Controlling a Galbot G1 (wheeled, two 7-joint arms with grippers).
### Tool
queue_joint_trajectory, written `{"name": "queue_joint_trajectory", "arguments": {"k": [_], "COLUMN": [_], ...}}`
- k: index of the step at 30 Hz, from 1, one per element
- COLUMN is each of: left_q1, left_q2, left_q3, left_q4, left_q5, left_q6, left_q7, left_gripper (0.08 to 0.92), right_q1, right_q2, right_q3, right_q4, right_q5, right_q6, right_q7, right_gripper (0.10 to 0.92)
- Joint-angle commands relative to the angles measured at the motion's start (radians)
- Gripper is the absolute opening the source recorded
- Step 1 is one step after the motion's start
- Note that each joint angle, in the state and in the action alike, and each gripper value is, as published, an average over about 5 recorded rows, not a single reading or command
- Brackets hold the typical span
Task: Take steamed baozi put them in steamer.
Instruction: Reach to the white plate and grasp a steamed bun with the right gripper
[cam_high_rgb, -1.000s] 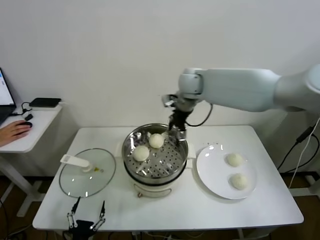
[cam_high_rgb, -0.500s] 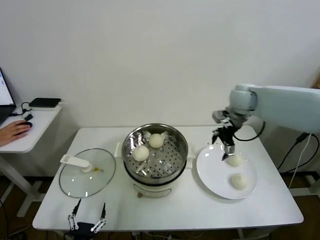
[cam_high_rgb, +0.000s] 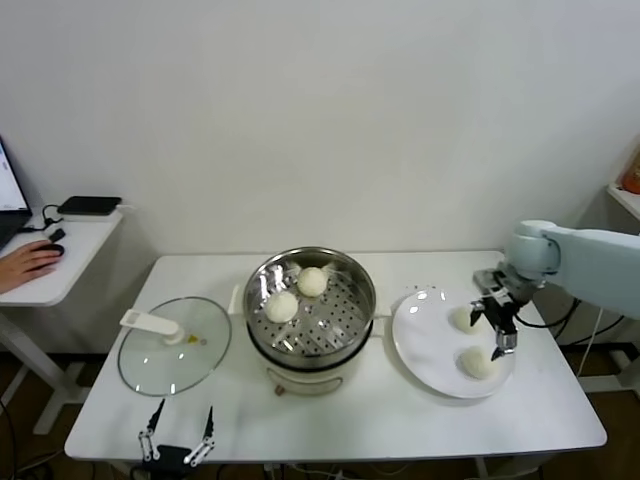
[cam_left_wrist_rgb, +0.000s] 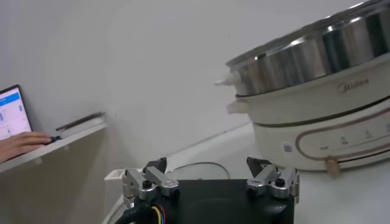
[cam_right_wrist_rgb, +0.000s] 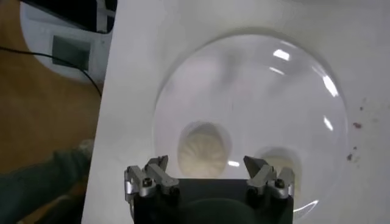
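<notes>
The steamer (cam_high_rgb: 310, 335) stands mid-table with two steamed baozi on its perforated tray, one (cam_high_rgb: 312, 281) at the back and one (cam_high_rgb: 281, 306) nearer. Two more baozi (cam_high_rgb: 465, 318) (cam_high_rgb: 477, 362) lie on the white plate (cam_high_rgb: 425, 335) to the right. My right gripper (cam_high_rgb: 488, 335) hangs open above the plate between those two. In the right wrist view a pleated baozi (cam_right_wrist_rgb: 204, 149) lies below the gap of the open gripper (cam_right_wrist_rgb: 206, 165), and another (cam_right_wrist_rgb: 277, 164) shows beside one finger. My left gripper (cam_high_rgb: 178, 435) is parked open at the table's front edge, with the glass lid ahead of it (cam_left_wrist_rgb: 207, 165).
A round glass lid (cam_high_rgb: 175, 345) with a white handle (cam_high_rgb: 150, 322) lies left of the steamer. A side table at far left carries a dark device (cam_high_rgb: 90, 205), and a person's hand (cam_high_rgb: 28, 262) rests on it. The plate sits near the table's right edge.
My right arm has swung from over the steamer's back rim rightward to the plate and come down over the two baozi there, jaws open throughout. The left arm has stayed put.
</notes>
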Motion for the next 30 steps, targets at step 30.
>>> {"name": "queue_joint_trajectory", "arguments": {"k": [30], "left_q1": [-0.004], "left_q2": [0.002], "left_q3": [-0.009], "left_q4": [0.012], "left_q5": [-0.002], "left_q6": [-0.004], "left_q7": [-0.001], "left_gripper": [0.823], "right_q1": [-0.295], "right_q2": [0.014], "right_q3": [0.236], "right_q4": [-0.136], "right_q5": [-0.132], "right_q6": [-0.001], "right_q7": [0.037], "right_gripper": [0.747]}}
